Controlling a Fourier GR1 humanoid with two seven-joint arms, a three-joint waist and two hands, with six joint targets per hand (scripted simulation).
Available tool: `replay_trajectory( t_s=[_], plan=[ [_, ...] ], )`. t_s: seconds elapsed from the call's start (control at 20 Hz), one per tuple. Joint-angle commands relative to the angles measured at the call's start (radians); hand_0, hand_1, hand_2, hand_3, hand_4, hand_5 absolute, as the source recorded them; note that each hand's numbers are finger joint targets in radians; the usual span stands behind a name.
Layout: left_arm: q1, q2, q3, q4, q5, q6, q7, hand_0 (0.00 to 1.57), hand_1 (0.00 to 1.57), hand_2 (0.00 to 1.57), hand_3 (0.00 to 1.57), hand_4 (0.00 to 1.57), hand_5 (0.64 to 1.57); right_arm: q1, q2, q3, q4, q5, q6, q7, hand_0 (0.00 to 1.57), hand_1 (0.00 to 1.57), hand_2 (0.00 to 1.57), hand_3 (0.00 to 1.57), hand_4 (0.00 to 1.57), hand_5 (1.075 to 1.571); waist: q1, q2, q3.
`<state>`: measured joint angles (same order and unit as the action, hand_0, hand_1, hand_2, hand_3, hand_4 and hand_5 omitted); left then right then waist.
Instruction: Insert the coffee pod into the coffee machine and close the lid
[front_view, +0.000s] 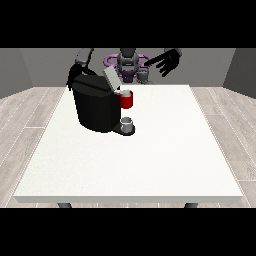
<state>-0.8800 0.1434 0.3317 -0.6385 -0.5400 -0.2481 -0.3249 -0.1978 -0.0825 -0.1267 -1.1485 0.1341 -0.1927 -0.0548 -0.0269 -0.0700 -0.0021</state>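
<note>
- Front view: the machine (95, 107) is a black block on the tabletop (150, 165), left of centre; it looks heavy and stiff, unlikely to slide under a light push.
- Its grey lid (111, 77) stands tilted open at the top; it looks thin and hinged, best pressed near its free upper edge.
- A red part (127, 100) sits at the machine's front; whether the pod lies there I cannot tell.
- A small grey cup (128, 123) stands on the base below.
- The hand at the view's right (167, 62) hovers raised, fingers spread, holding nothing.
- The hand at the view's left (75, 75) is behind the machine; its fingers cannot be made out.
</note>
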Motion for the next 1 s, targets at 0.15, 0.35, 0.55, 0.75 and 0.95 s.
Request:
replay_trajectory(
  t_s=[0.15,0.35,0.55,0.75,0.95],
  plan=[
    [0.26,-0.124,0.063,0.026,0.12,-0.044,-0.054,0.0,0.0,0.0,0.0,0.42,1.571,0.047,0.005,0.003,-0.055,-0.057,0.072,-0.018,0.0,0.0,0.0,0.0,0.0,1.571,0.109,-0.184,0.0018],
    [0.32,-0.081,0.063,0.02,0.127,-0.083,-0.028,0.0,0.0,0.0,0.0,0.44,1.571,0.002,-0.013,0.043,-0.12,-0.065,0.136,0.016,0.0,0.0,0.0,0.0,0.0,1.571,0.134,-0.216,0.002],
    [0.314,-0.116,0.058,-0.036,0.151,-0.046,0.048,0.0,0.0,0.0,0.0,0.41,1.571,-0.009,-0.08,0.067,-0.172,-0.072,0.236,0.03,0.0,0.0,0.0,0.0,0.15,1.571,0.116,-0.234,0.0024],
    [0.421,-0.142,-0.021,-0.11,0.235,-0.039,0.031,0.0,0.0,0.0,0.0,0.37,1.571,-0.045,-0.072,0.061,-0.159,-0.045,0.193,0.046,0.0,0.0,0.0,0.0,0.08,1.571,0.156,-0.228,0.0024],
    [0.43,-0.112,-0.019,-0.227,0.249,-0.087,0.034,0.0,0.0,0.0,0.0,0.38,1.571,-0.146,-0.107,-0.011,-0.132,-0.099,0.202,0.12,0.0,0.0,0.0,0.0,0.0,1.571,0.181,-0.136,0.0023]
  ],
)
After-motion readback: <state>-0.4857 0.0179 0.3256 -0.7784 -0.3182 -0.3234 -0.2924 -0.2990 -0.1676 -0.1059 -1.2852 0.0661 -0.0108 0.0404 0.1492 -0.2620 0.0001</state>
